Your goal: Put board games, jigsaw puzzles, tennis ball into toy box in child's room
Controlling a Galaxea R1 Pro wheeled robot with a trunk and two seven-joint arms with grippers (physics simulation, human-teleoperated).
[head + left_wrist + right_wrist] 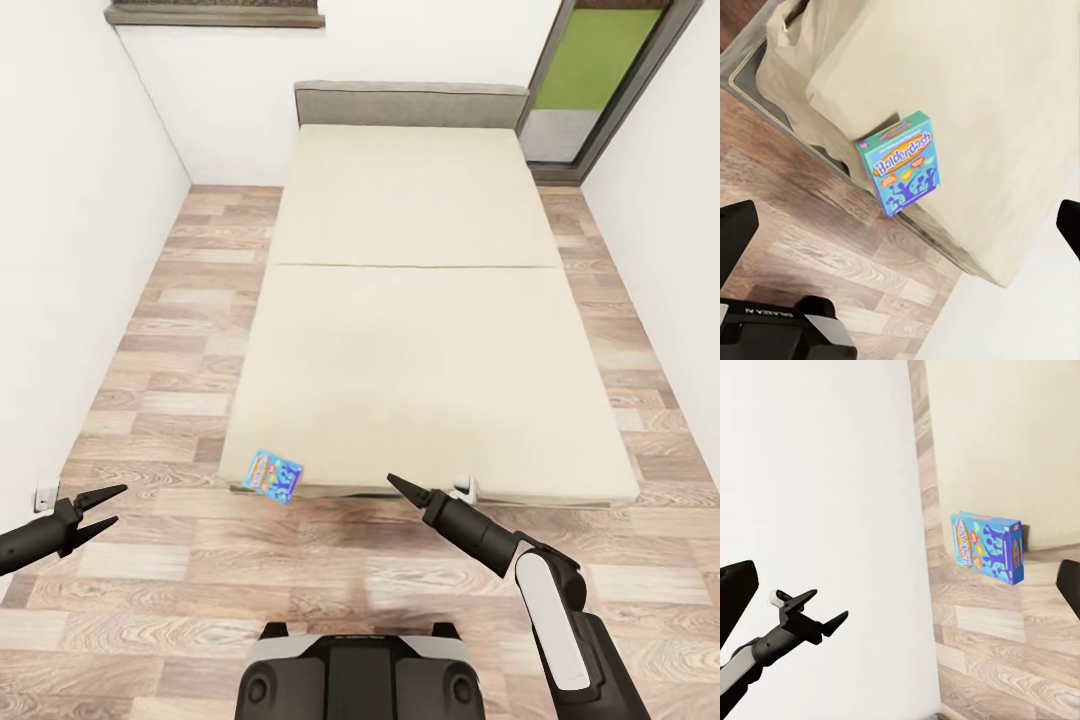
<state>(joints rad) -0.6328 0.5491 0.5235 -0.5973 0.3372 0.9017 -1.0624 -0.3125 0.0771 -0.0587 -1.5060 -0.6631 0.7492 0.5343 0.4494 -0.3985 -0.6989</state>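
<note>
The robot stands at the foot of the bed [420, 330]. A blue-teal Balderdash game box [274, 475] hangs off the bed's near left corner, partly over the floor. The left claw [100, 510] is spread and holds nothing. The right claw [400, 487] looks spread open, empty. I think grabbing the box comes next; the left claw must reach over.

bed [420, 330]: beige mattress | board game [275, 475]: teal box at near-left corner edge

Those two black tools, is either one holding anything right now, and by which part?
Nothing is held. The left tool and right tool are both empty; the blue-teal board game lies untouched at the bed's edge.
</note>
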